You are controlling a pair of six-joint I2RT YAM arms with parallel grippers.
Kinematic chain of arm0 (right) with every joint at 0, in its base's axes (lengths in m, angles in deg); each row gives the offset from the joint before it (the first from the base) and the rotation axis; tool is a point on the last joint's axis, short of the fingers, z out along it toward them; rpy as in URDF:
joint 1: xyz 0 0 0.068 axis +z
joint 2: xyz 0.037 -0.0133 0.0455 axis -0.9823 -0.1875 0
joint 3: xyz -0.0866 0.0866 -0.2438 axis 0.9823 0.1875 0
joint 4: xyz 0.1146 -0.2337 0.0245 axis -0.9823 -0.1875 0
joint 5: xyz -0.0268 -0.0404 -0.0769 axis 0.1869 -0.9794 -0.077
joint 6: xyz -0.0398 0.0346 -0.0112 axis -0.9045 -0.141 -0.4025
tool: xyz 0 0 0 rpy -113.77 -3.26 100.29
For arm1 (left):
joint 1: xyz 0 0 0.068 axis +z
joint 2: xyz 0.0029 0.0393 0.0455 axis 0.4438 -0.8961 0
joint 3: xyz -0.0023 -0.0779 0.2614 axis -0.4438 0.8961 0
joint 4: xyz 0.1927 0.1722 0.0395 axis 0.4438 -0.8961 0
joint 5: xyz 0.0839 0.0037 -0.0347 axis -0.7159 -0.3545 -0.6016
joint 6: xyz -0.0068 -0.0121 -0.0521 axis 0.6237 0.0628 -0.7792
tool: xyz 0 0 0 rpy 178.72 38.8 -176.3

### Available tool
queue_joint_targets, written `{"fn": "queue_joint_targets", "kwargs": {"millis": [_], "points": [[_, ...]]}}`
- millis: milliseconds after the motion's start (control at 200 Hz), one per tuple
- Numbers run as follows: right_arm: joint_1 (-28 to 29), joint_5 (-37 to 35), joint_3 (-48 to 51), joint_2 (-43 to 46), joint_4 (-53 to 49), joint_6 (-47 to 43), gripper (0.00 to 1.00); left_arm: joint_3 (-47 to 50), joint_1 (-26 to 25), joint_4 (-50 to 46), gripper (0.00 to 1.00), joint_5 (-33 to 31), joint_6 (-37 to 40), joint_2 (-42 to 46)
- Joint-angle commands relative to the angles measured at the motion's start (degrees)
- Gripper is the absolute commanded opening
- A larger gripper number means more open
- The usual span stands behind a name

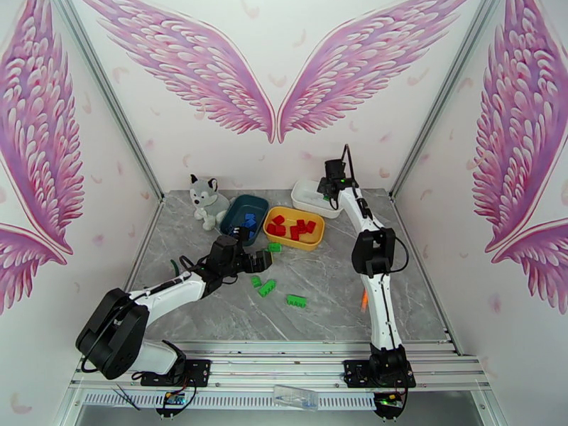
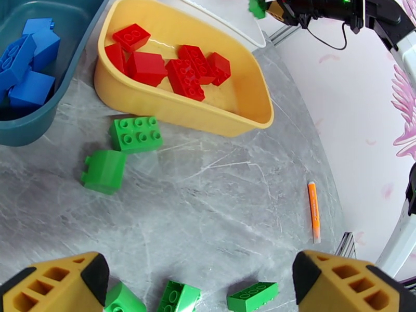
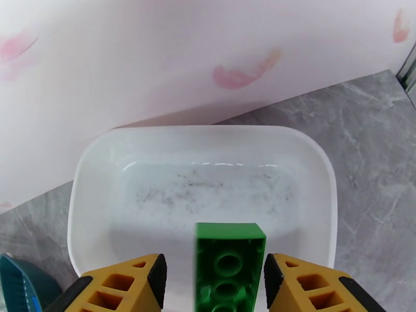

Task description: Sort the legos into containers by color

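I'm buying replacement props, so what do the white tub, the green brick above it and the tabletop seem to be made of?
White tub: glossy moulded plastic, judging by its rounded rim and light glints; the floor looks scuffed. Green brick: hard, smooth plastic with moulded round sockets. Tabletop: grey marble-veined surface with a soft sheen; stone or printed laminate, I cannot tell.

The top camera sits high behind the arm bases [image 1: 177,370], facing the back wall [image 1: 277,161] from far off, the yellow tub [image 1: 305,244] mid-frame. The left wrist camera hangs low on the near side of that tub, looking obliquely across it to the white tub [image 2: 229,16] behind. Both share the yellow tub, the teal tub [image 2: 31,128] left of it and green bricks [image 2: 136,134] before it. The right wrist camera looks steeply down, close over the white tub, shared with both others.
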Motion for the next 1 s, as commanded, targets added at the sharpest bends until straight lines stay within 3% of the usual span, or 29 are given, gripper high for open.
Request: {"fn": "queue_joint_targets", "kwargs": {"millis": [0,110,315,425,650,795,995], "points": [[0.8,4.8,-2.1,0.7,-2.1,-2.0,0.71,-0.8,-0.5,0.2,0.99,-0.3,1.0,1.6],[1.1,5.8,2.4,4.6,-2.8,-2.3,0.73,-0.4,-0.5,0.3,0.99,-1.7,1.7,2.7],[3.8,6.3,36.0,23.9,12.8,-0.5,0.78,2.0,-0.5,-1.0,0.99,-7.7,3.5,9.2],[6.0,7.8,48.4,31.8,17.5,1.4,0.81,4.4,-0.5,-1.1,0.99,-9.2,4.3,13.7],[16.9,4.4,57.8,38.7,10.7,1.5,0.83,7.8,0.7,-3.1,0.99,-13.1,1.1,18.2],[23.5,2.0,66.0,43.8,7.0,2.1,0.85,8.4,2.6,-1.7,0.99,-10.5,-3.4,14.9],[26.7,0.6,79.6,53.0,5.0,5.2,0.93,9.8,4.0,2.3,0.99,-5.9,-8.7,11.4]]}}
